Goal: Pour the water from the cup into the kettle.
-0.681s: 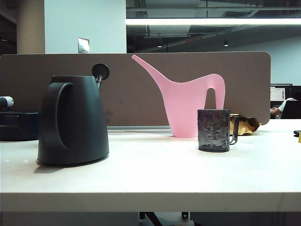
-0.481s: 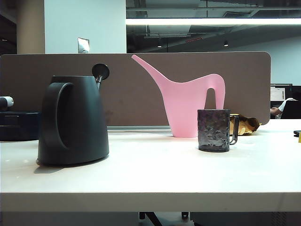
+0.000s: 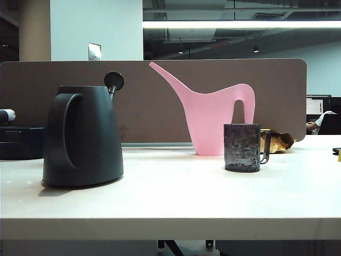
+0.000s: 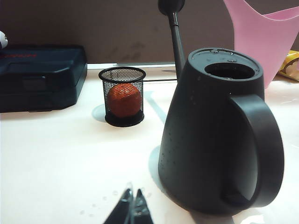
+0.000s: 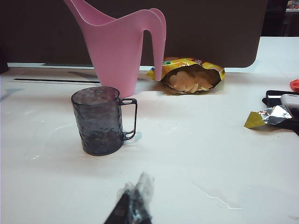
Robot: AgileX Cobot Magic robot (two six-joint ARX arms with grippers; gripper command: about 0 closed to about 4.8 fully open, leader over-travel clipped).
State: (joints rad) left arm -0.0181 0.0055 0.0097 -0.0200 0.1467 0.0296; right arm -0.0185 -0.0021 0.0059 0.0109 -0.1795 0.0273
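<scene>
Nothing started yet, pre-grasp. Left gripper (image 4: 131, 207) low over the desk (image 4: 56, 158), tips pressed together, empty; kettle (image 4: 219, 135) just ahead of it, top opening clear. Right gripper (image 5: 134, 203) also closed, empty, pulled back; cup (image 5: 100, 120) upright ahead of it, handle toward the chip bag (image 5: 191, 77). Pink watering can (image 5: 119, 44) behind the cup. Next by my read: open right gripper, reach in, take the cup, carry it over the kettle opening, tilt.

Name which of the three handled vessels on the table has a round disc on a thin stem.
The kettle: dark grey, standing left. The pink watering can has a long spout; the cup has neither.
</scene>
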